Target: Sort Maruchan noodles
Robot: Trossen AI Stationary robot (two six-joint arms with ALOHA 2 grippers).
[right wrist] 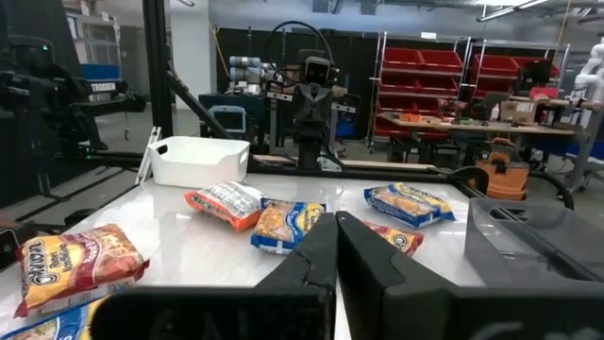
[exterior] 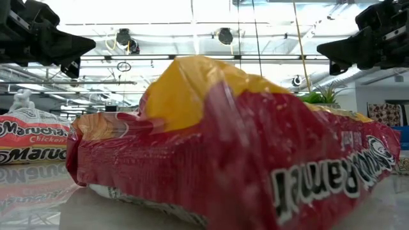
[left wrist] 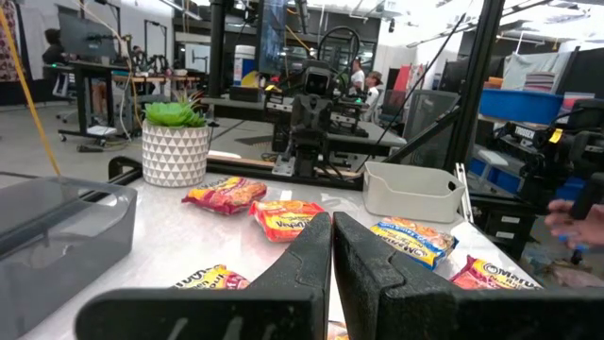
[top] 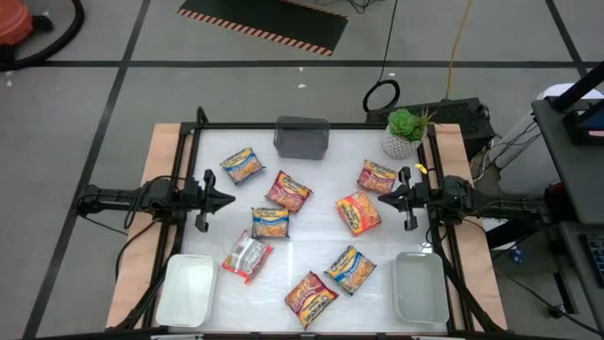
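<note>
Showing the table [top: 311,217] from above: eight noodle packets are scattered over the white top, none held. Both arms are parked at the table's sides, pointing inward at each other.

L gripper [top: 226,198]: seen at the left edge, mid-depth; fingers closed together, nothing between them. In the L wrist view the two dark fingers [left wrist: 302,274] are pressed tip to tip.

R gripper [top: 385,199]: seen at the right edge, mid-depth; fingers also closed, empty.

Packets, as placed in the high view:
- blue-and-yellow packet [top: 242,165], far left, near the grey bin [top: 302,138].
- red packet [top: 288,191], centre, just right of the L gripper tip.
- blue-and-yellow packet [top: 270,223], centre, just near of the red one.
- red-and-clear packet [top: 247,256], near left, lying tilted.
- red packet [top: 310,295], near edge, centre.
- blue-and-yellow packet [top: 350,269], just right of it & slightly farther.
- orange packet [top: 358,212], centre right, close to the R gripper tip.
- red packet [top: 377,177], far right, near the potted plant [top: 404,132].

White trays are set at the near corners: left tray [top: 186,289], right tray [top: 419,287]. Neither appears to hold a packet.

Low view: filled mostly by one red packet lying close to the lens.
</note>
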